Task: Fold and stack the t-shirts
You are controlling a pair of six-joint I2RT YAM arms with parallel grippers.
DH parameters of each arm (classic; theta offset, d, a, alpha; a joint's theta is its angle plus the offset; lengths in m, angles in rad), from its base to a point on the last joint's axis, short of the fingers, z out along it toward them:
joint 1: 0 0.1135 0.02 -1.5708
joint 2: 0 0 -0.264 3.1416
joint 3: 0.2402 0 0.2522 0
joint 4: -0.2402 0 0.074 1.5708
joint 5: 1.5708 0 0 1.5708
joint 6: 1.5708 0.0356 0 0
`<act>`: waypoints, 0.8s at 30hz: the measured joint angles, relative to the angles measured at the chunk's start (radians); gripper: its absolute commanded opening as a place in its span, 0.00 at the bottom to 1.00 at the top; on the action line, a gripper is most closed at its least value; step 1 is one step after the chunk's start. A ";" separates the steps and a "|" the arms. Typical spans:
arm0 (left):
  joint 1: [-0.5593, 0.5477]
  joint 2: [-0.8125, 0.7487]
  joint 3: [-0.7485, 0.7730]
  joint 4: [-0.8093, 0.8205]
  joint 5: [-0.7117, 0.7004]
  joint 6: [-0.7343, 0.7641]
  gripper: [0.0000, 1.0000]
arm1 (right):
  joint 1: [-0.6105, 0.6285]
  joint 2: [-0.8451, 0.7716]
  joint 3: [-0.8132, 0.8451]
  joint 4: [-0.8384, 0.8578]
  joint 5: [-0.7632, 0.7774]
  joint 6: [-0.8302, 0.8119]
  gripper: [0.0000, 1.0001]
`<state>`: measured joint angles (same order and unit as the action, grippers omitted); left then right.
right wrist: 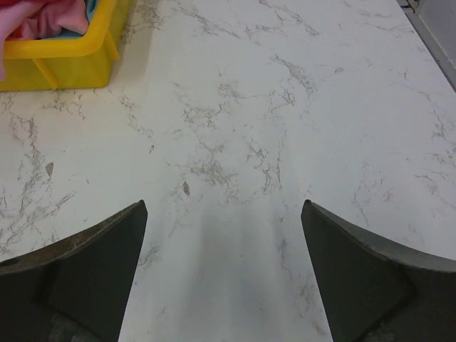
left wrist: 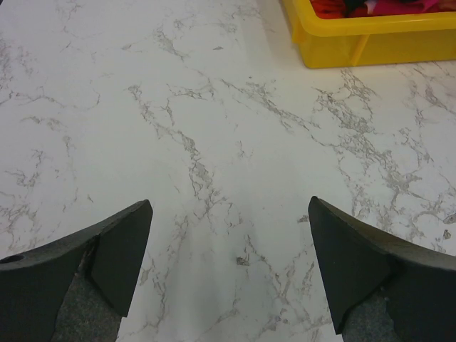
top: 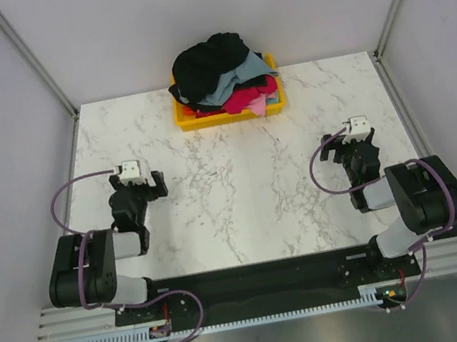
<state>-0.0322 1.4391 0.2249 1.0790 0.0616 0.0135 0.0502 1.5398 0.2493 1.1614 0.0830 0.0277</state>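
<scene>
- While two arms crouch folded near their bases, left gripper [top: 144, 184] and right gripper [top: 359, 144] hover above the marble table [top: 245, 212], claws spread, empty.
- One yellow bin [top: 187, 123] at the far edge holds the t-shirts [top: 224, 79], four colours heaped.

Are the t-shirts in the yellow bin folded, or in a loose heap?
A loose heap, unfolded: the t-shirts lie crumpled over one another, piled above the rim of the yellow bin.

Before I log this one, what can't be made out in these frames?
Top view: how many t-shirts there are; the black shirt on top covers others in the yellow bin.
Left wrist view: the bin's contents, cut off by the top edge.
Right wrist view: most of the bin, cut off at the top-left corner.
</scene>
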 measured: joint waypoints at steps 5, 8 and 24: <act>0.000 0.000 0.000 0.000 0.000 0.000 1.00 | 0.000 0.000 0.000 0.000 0.000 0.000 0.99; 0.000 0.000 0.000 0.000 0.000 0.000 1.00 | 0.000 0.000 0.000 0.000 0.000 0.000 0.99; -0.025 -0.249 0.090 -0.343 -0.035 -0.074 1.00 | 0.056 -0.440 0.372 -0.629 0.020 0.085 0.99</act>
<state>-0.0574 1.1904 0.3145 0.7364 0.0261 -0.0608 0.1062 1.0996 0.6212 0.5327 0.1032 0.1123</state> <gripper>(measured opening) 0.993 0.990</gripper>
